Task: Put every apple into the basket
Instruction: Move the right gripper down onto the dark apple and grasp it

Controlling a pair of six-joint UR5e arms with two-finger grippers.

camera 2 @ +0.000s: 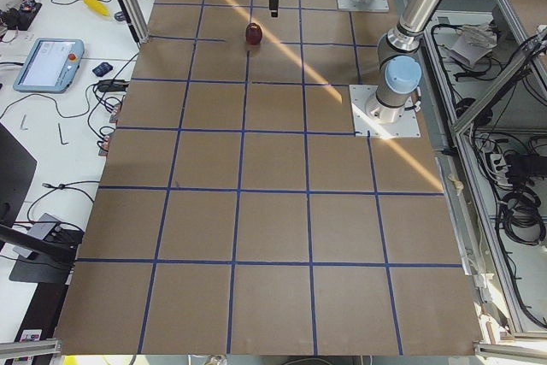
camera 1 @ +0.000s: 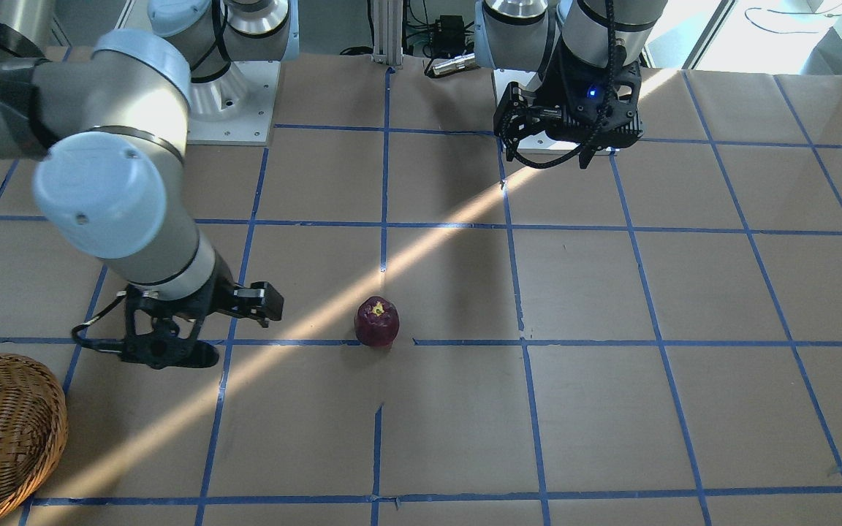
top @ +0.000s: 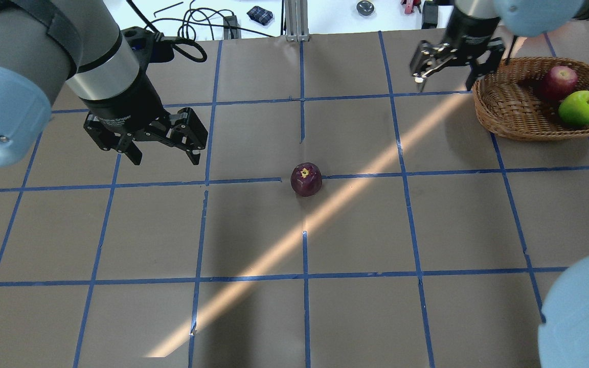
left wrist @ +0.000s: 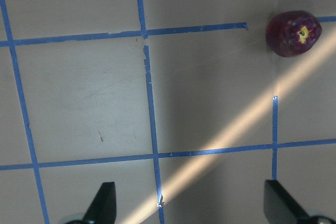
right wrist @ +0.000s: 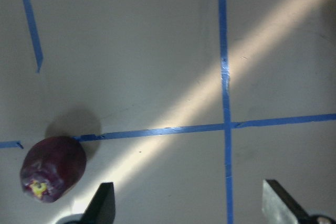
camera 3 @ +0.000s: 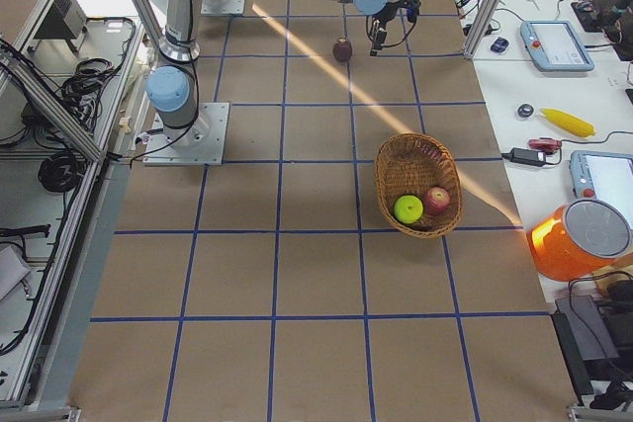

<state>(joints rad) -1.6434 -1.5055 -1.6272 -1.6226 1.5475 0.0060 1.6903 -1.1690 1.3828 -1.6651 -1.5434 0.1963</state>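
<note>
Apples were mostly dealt with: the red apple (top: 559, 82) and the green apple (top: 581, 108) lay inside the basket (top: 509, 120) at the table's far right, while the maroon apple (top: 306, 179) sat alone near the middle of the table (top: 376, 230). Both grippers hung empty with jaws spread, the right gripper (top: 444, 76) between the basket and the maroon apple and the left gripper (top: 165, 153) off to that apple's left. The next move, I judge, called for one gripper to centre over the maroon apple, descend and close on it.
</note>
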